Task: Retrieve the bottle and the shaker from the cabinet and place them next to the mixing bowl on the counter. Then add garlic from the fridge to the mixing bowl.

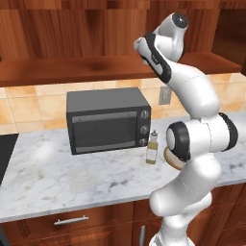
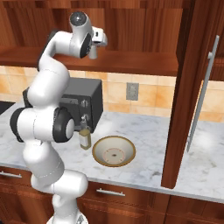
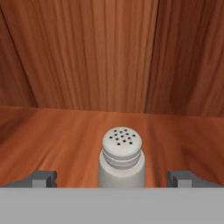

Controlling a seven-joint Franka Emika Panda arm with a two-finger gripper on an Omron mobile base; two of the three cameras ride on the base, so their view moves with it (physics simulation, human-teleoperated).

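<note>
The shaker [image 3: 122, 156], a stubby pale grey cylinder with a holed top, stands on the cabinet's wooden shelf [image 3: 65, 135]. My gripper [image 3: 117, 178] is open, one fingertip [image 3: 43, 177] on each side of the shaker and apart from it. From the right base, the hand [image 2: 97, 40] is up at the shelf [image 2: 135, 61]. The bottle [image 1: 152, 148] [image 2: 84, 136] stands upright on the counter [image 2: 148, 144], right beside the mixing bowl [image 2: 113, 151], whose tan inside holds nothing. The arm hides most of the bowl [image 1: 169, 160] from the left base. The fridge and the garlic are out of view.
A dark microwave [image 1: 108, 120] sits on the counter [image 1: 57, 173] just left of the bottle. An open wooden door [image 2: 186, 87] with a long metal handle [image 2: 202, 96] juts out to the right of the bowl. Drawers [image 1: 72, 221] run below; a black cooktop [image 1: 6, 153] lies far left.
</note>
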